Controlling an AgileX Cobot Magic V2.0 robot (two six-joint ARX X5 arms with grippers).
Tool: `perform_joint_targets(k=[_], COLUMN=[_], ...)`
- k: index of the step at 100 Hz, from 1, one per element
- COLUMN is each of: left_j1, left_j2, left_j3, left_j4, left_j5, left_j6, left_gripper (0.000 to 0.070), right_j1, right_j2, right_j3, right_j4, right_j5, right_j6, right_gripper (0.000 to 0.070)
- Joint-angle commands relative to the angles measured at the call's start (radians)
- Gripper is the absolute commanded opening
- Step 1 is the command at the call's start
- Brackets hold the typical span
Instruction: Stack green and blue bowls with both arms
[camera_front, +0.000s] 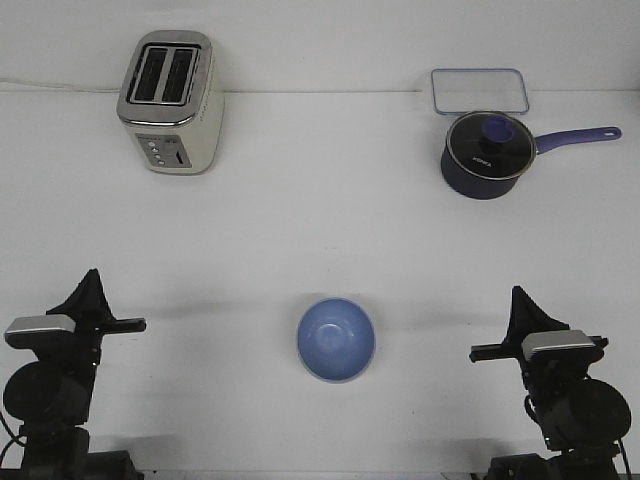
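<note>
The blue bowl (336, 340) sits upright on the white table, near the front edge and midway between the two arms. The green bowl is out of view. My left gripper (89, 285) is at the front left, well to the left of the bowl, its fingers drawn together to a point and holding nothing. At the front right my right gripper (519, 302) stands the same way, shut and empty, well to the right of the bowl.
A silver two-slot toaster (170, 100) stands at the back left. At the back right are a dark navy lidded saucepan (486, 152) with its handle pointing right and, behind it, a clear rectangular container (479, 91).
</note>
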Motion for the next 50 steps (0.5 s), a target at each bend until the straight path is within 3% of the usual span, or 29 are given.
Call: perform_joint_targets(k=[1, 15, 33, 50], left_j1=[-0.016, -0.027, -0.027, -0.025], left_j2=[-0.022, -0.158, -0.34, -0.36], left_j3=[-0.064, -0.212, -0.317, -0.378], left_j4=[0.006, 0.068, 0.027, 0.031], left_j5=[-0.02, -0.03, -0.03, -0.019], left_j6=[0.055, 0.051, 0.055, 0.051], left_gripper=[0.0013, 0.0014, 0.0014, 0.0014], right_j1=[0.0, 0.0, 0.0, 0.0], right_j2=[-0.001, -0.001, -0.001, -0.001], right_j3=[0.006, 0.006, 0.006, 0.006], right_j4=[0.01, 0.01, 0.01, 0.011], right_j5=[0.002, 0.002, 0.002, 0.002], right_j6=[-0.007, -0.007, -0.007, -0.007], right_gripper=[0.0, 0.0, 0.0, 0.0])
